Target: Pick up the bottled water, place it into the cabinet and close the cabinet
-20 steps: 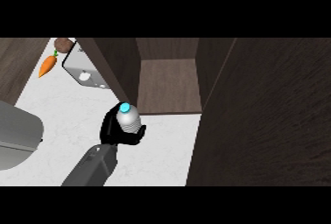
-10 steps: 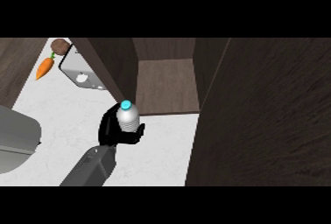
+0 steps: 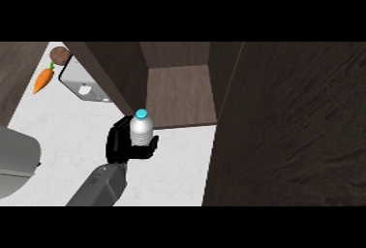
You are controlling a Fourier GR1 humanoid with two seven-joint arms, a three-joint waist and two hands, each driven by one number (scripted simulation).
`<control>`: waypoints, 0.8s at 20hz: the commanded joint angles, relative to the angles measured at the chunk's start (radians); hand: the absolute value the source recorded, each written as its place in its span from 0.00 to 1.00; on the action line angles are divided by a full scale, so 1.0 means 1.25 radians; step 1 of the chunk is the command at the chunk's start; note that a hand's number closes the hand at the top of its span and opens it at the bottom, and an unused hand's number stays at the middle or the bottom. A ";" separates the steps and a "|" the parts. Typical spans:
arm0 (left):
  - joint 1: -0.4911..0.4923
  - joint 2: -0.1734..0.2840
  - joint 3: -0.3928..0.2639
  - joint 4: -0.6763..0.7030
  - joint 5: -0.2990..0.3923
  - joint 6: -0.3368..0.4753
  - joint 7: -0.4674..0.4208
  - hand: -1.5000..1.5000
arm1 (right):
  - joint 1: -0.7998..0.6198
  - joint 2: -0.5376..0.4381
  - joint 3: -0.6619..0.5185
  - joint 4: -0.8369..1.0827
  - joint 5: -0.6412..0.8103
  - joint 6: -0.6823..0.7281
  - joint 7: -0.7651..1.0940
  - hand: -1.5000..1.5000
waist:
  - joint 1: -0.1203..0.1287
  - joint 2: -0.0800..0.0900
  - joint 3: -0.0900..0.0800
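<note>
**Clear plastic bottle in hand, at the cabinet mouth**

Black fingers of my one visible hand (image 3: 126, 145) are curled round the bottled water (image 3: 142, 129); thumb on the bottle's right side, rest of the hand wrapped behind and left of it. Which hand this is, I can't tell from this view: one grey forearm (image 3: 100, 185) comes up from the lower edge, left of centre. No other hand in frame.

Bottle is upright, cyan cap (image 3: 142, 114) on top. Upper half shows above my fingers; the lower half is hidden in the grip.

Bottle sits at centre-left of frame, just in front of the cabinet (image 3: 178, 97) opening. Cap lines up with the lower left corner of the brown shelf floor. Cabinet door (image 3: 293, 126) is open and fills the right half of the frame, dark wood.

White counter (image 3: 64, 126) underneath. Upper left: a carrot (image 3: 43, 81), a brown round item (image 3: 60, 55) just above it, a grey flat object (image 3: 84, 83) partly behind the cabinet's left wall. Grey rounded object (image 3: 16, 160) at the left edge.
</note>
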 commanded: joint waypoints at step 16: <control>-0.209 -0.042 -0.058 -0.007 -0.048 0.275 0.107 1.00 | -0.016 -0.049 -0.108 0.065 -0.186 0.094 -0.017 0.00 | -0.073 0.021 -0.008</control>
